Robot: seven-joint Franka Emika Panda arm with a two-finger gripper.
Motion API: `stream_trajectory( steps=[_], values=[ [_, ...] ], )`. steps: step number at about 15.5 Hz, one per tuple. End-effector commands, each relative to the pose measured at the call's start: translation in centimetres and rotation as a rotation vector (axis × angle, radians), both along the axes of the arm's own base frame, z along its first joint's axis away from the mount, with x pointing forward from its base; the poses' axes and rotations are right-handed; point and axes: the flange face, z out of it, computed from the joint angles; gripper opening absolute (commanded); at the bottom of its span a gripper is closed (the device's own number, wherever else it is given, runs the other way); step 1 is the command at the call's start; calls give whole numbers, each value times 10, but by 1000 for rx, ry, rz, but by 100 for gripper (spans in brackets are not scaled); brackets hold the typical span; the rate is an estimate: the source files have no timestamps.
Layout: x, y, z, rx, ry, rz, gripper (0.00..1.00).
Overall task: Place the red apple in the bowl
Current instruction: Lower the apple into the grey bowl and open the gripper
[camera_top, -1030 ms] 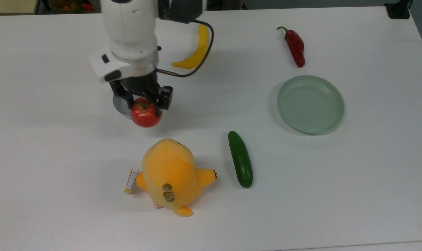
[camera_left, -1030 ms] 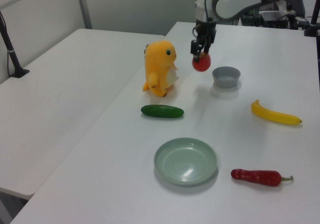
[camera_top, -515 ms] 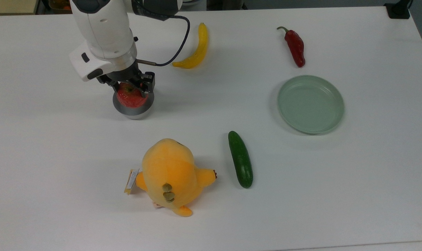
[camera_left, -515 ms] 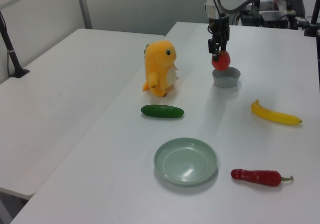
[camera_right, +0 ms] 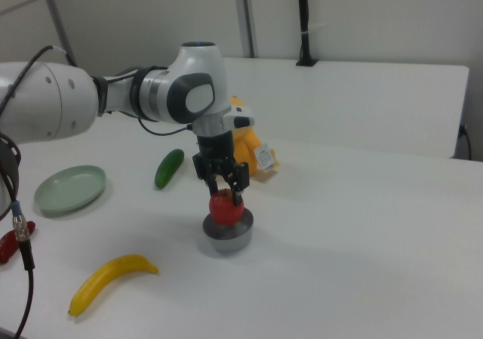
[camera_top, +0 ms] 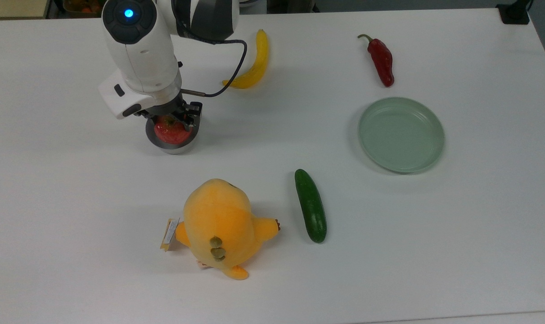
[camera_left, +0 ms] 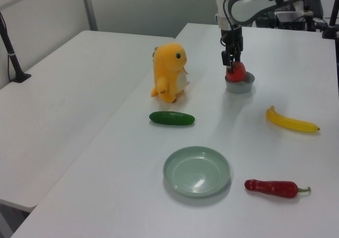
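Note:
The red apple (camera_top: pixel 171 132) sits low inside the small grey bowl (camera_top: pixel 173 147) at the top view's left, with its upper half above the rim. My gripper (camera_top: pixel 172 123) reaches straight down over the bowl, its fingers shut on the apple's sides. In the left view the apple (camera_left: pixel 236 72) rests in the bowl (camera_left: pixel 241 86) under the gripper (camera_left: pixel 231 64). The right view has the gripper (camera_right: pixel 225 192) holding the apple (camera_right: pixel 225 209) in the bowl (camera_right: pixel 226 237). The white arm hides the bowl's far rim in the top view.
A yellow banana (camera_top: pixel 254 63) lies just beyond the bowl. A red chili (camera_top: pixel 382 60) and a pale green plate (camera_top: pixel 401 135) are at the top view's right. A cucumber (camera_top: pixel 310 205) and an orange plush toy (camera_top: pixel 220 225) lie nearer the front.
The gripper carried the apple from beside the bowl to over it, then lowered it until the apple sat down inside the bowl.

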Motion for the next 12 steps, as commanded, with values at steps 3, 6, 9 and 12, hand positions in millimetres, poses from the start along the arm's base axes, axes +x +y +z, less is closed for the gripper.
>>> stream_trajectory(
  steps=[3, 6, 9, 12],
  values=[
    [-5, 2, 5, -10, -33, 30, 100],
    [-8, 0, 10, -5, -39, 27, 100],
    [-17, 0, 21, -3, -45, 25, 100],
    [-23, 2, 45, 6, -73, 12, 100]
  ],
)
